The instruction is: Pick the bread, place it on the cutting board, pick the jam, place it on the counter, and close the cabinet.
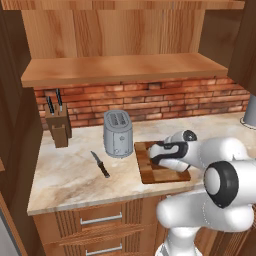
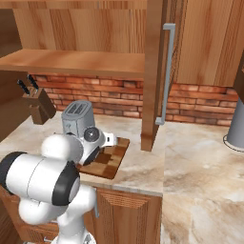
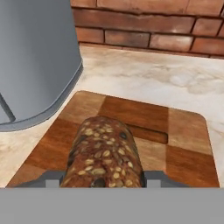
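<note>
Jaws: pressed against both sides of the bread (image 3: pixel 104 153); we see the gripper (image 3: pixel 104 178) pinching the seeded loaf low over the cutting board (image 3: pixel 188 131), which we judge is the carry just before set-down.
Toaster (image 3: pixel 35 57): at ten o'clock from the loaf in our hand view, just beside the board's edge, so we judge the lowering needs to stay clear of its wall.
Board: under the loaf; whether the loaf touches the wood we cannot tell.
Left base view: we see the knife block (image 1: pixel 59 127) at nine o'clock, then a loose knife (image 1: pixel 100 164), the toaster, the board, all on the counter (image 1: pixel 65 180); the arm hides the loaf.
Right base view: we see the open cabinet (image 2: pixel 153 71) door at two o'clock from the board, edge-on with its grey handle, not yet closed.
Jam: we cannot tell where it stands.
</note>
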You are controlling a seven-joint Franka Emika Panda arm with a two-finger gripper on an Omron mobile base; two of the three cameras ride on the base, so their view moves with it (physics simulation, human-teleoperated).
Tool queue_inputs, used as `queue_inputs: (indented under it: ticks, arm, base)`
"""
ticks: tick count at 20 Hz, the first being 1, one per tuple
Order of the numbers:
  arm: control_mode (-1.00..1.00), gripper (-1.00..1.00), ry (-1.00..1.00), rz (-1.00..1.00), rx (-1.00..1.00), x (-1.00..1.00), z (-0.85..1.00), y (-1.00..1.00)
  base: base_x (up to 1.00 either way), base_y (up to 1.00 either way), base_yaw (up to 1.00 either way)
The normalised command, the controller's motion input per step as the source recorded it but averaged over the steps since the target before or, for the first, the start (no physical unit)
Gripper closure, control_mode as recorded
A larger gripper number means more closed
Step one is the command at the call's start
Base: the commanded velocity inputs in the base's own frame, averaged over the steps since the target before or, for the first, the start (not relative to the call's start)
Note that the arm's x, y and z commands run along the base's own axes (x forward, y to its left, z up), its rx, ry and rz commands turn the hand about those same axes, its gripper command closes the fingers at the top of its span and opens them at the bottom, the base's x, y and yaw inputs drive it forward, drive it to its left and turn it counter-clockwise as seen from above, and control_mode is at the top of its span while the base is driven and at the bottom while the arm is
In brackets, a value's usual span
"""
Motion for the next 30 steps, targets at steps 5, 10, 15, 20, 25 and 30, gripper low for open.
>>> queue_inputs:
  ticks: [5,10,15,20,25,30]
  arm:
    - [-1.0,1.0,-0.05,0.0,0.0,0.12,-0.4,0.0]
    - [-1.0,1.0,-0.04,0.0,0.0,0.1,-0.32,0.0]
    - [-1.0,1.0,-0.02,0.0,0.0,0.05,-0.22,-0.01]
    - [-1.0,1.0,0.0,0.0,0.0,0.0,-0.01,0.0]
    - [-1.0,-1.0,0.0,0.0,0.0,0.0,0.0,0.0]
    - [-1.0,-1.0,0.02,0.0,0.0,0.0,0.0,0.0]
  base:
    - [0.0,0.0,0.0]
    - [0.0,0.0,0.0]
    - [0.0,0.0,0.0]
    - [0.0,0.0,0.0]
    - [0.0,0.0,0.0]
    - [0.0,0.0,0.0]
